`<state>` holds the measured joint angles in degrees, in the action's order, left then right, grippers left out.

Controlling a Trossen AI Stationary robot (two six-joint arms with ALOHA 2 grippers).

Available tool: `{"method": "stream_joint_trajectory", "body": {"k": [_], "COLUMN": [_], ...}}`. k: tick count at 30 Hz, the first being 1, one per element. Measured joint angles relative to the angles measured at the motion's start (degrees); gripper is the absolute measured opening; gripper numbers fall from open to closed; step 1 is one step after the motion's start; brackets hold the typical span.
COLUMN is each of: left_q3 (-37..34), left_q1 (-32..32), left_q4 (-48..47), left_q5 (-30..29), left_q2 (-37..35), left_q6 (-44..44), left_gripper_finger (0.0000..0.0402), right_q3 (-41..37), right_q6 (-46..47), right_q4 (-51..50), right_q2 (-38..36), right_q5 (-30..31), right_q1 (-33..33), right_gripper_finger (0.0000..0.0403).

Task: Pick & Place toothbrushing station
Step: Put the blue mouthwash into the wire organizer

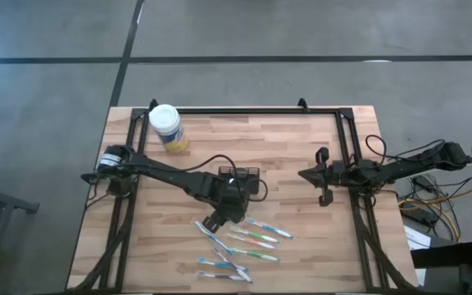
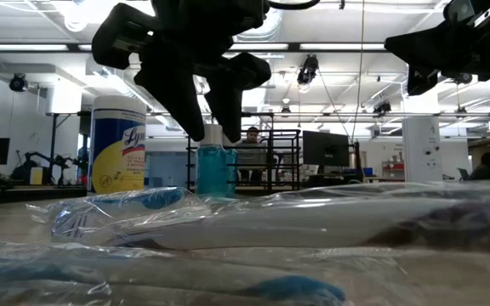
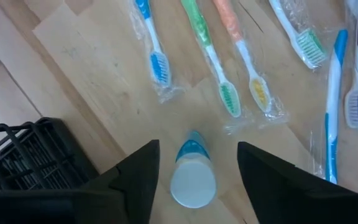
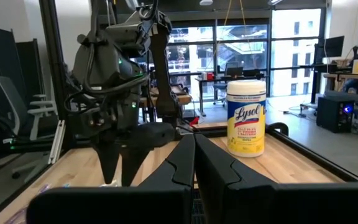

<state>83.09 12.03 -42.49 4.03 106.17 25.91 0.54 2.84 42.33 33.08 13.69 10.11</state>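
Left gripper (image 3: 194,168) poised over upright blue bottle (image 3: 192,177), jaws spread either side, not yet clamped; right gripper (image 1: 321,177) parked aside, jaws shut, empty.

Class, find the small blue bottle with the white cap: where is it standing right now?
The bottle stands upright on the table between the left hand's open fingers, beside the black wire caddy, near the wrapped toothbrushes.

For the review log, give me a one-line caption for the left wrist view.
Left hand, open, straddles a small blue bottle beside wrapped toothbrushes and the black mesh caddy.
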Motion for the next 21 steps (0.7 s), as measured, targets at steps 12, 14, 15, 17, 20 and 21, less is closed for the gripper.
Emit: {"method": "stream_joint_trajectory", "body": {"k": [12,14,15,17,20,21], "left_q3": [-0.35,-0.70,-0.84,-0.90,-0.96,-0.95], "left_q1": [-0.04,-0.04,-0.04,-0.04,0.00,0.00], "left_q4": [-1.04,-0.92,-0.90,-0.77,-0.56,-0.59], "left_q5": [0.00,-0.01,0.00,-0.02,-0.05,-0.07], "left_q2": [0.04,0.04,0.04,0.04,-0.24,-0.42], "left_q6": [1.44,1.69,2.00,2.42,2.91,2.98], "left_gripper_finger": [0.0126,0.0120,0.0116,0.0108,0.0100,0.0100], "right_q3": [0.00,0.00,0.00,0.00,0.00,0.00], "right_q6": [-0.01,-0.01,-0.01,-0.03,-0.03,-0.03], "right_q4": [-0.02,-0.02,-0.02,-0.02,-0.02,-0.04], "right_q2": [0.01,0.02,0.00,0.00,0.02,0.00], "right_q5": [0.00,0.00,0.00,0.00,0.00,0.01], "right_q1": [0.00,-0.02,0.00,0.00,0.00,0.00], "right_gripper_finger": [0.0008,0.0008,0.0008,0.0008,0.0008,0.0008]}}
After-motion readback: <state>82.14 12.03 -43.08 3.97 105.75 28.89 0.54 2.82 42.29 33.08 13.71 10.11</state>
